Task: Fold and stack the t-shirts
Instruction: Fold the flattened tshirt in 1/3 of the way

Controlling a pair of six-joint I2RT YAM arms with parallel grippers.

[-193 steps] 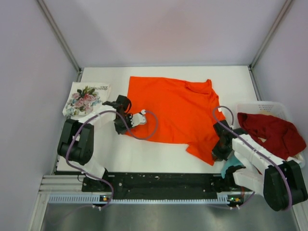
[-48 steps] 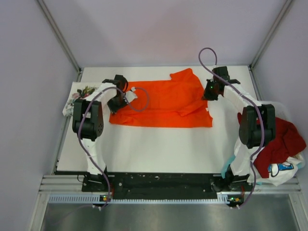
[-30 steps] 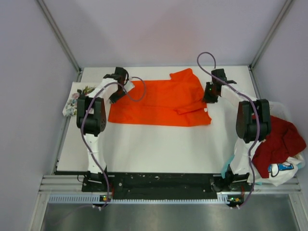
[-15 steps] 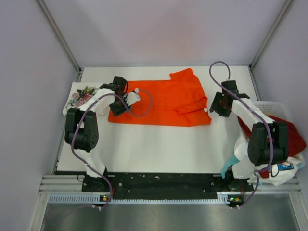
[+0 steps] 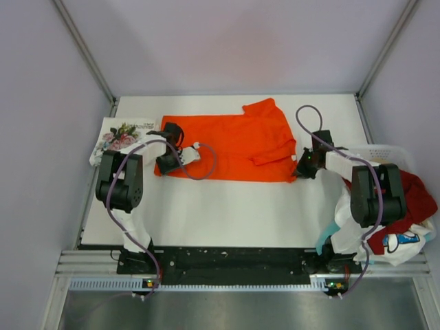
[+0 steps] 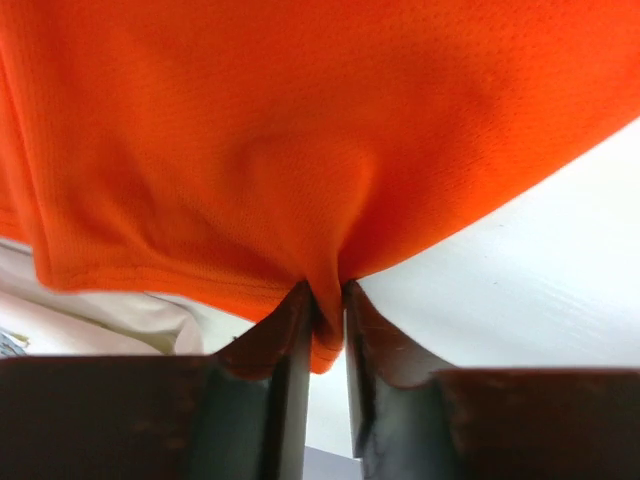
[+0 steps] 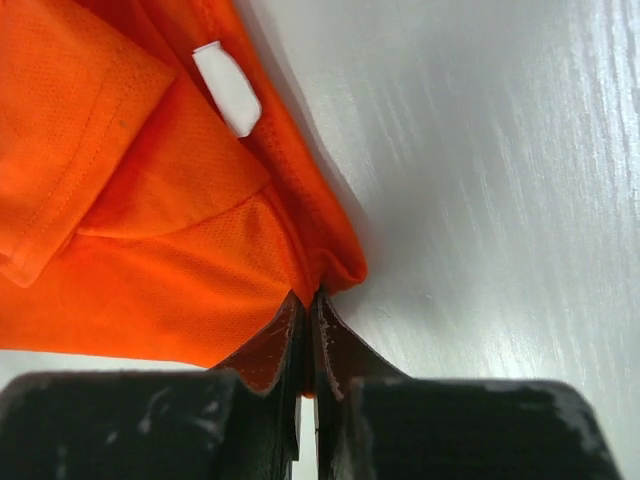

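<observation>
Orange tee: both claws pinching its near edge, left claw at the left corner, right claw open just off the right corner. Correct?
Not quite. The right claw isn't open: the right wrist view shows it shut on the orange tee at its right corner. The left claw is pinching the left corner, as you said.

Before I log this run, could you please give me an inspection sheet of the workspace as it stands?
Surface: white table, bare in front.
Job's things: orange t-shirt folded to a band at the back; floral t-shirt folded at far left; dark red t-shirt in the basket.
Clutter: nothing seen.
Grippers: left gripper shut on the orange t-shirt's left edge; right gripper shut on its right edge.
Cables: purple cables loop over the orange t-shirt.
Surroundings: grey enclosure walls.
</observation>
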